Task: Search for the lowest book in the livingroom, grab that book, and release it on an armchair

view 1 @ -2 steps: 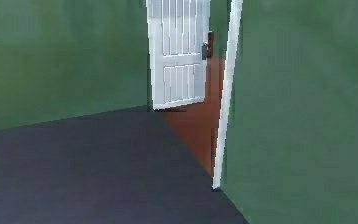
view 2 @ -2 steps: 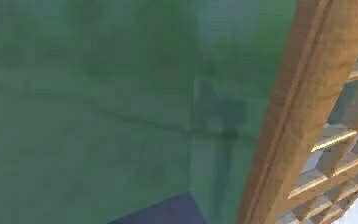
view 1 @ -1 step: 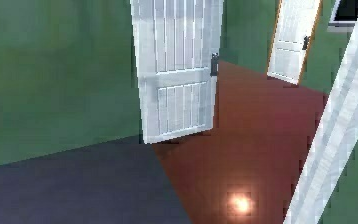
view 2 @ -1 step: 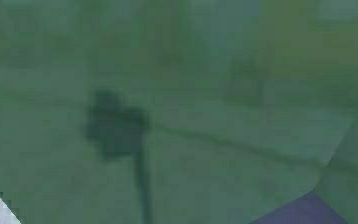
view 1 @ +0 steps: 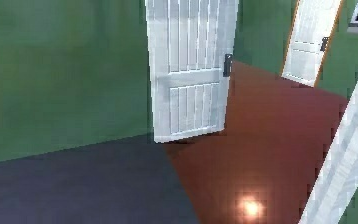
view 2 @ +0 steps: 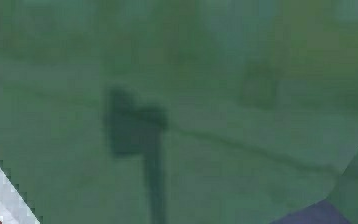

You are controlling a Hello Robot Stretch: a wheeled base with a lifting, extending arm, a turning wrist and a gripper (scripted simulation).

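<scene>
A green wall stands close by in the arm side view. Ahead in the forward view, a white panelled door with a dark handle stands ajar. It sits where dark grey floor meets red-brown floor.
A second white door in an orange frame stands at the far right past the red-brown floor. A white upright edge leans in at the forward view's lower right. Green wall spans the left. A white strip crosses the arm side view's lower left corner.
</scene>
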